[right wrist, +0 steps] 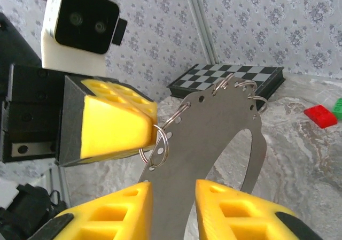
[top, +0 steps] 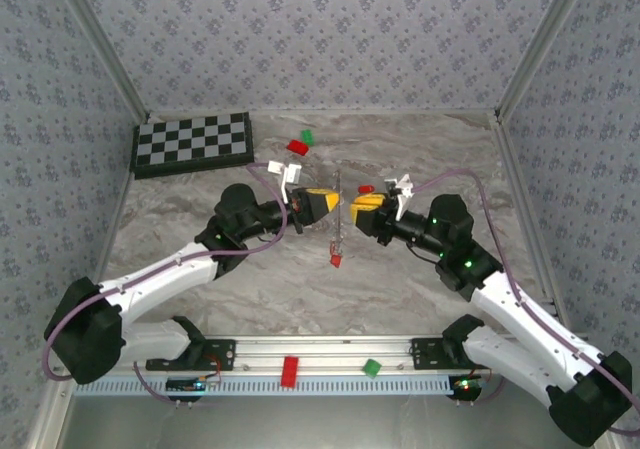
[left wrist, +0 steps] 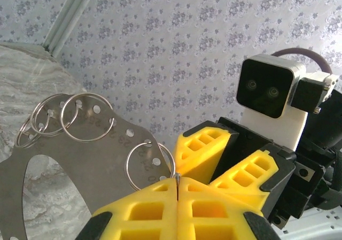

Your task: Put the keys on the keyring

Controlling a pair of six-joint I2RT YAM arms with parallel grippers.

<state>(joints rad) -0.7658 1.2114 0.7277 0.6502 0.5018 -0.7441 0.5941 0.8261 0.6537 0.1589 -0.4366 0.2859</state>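
Observation:
The keyring (top: 339, 194) is a flat grey band (right wrist: 214, 128) with punched holes and several wire rings (left wrist: 80, 117), held up edge-on between the two arms. My left gripper (left wrist: 176, 180) is shut, its tips pinching the wire of one ring (left wrist: 150, 165). My right gripper (right wrist: 173, 189) straddles the band's lower part, with neither finger touching it yet. A small red key (top: 335, 260) sits just below the band's near end. Another red key (top: 365, 189) lies on the table beside the right gripper.
A chessboard (top: 190, 144) lies at the back left. A red block (top: 297, 147) and a green block (top: 308, 137) sit behind the grippers. Another red block (top: 289, 370) and green block (top: 371, 368) rest on the front rail.

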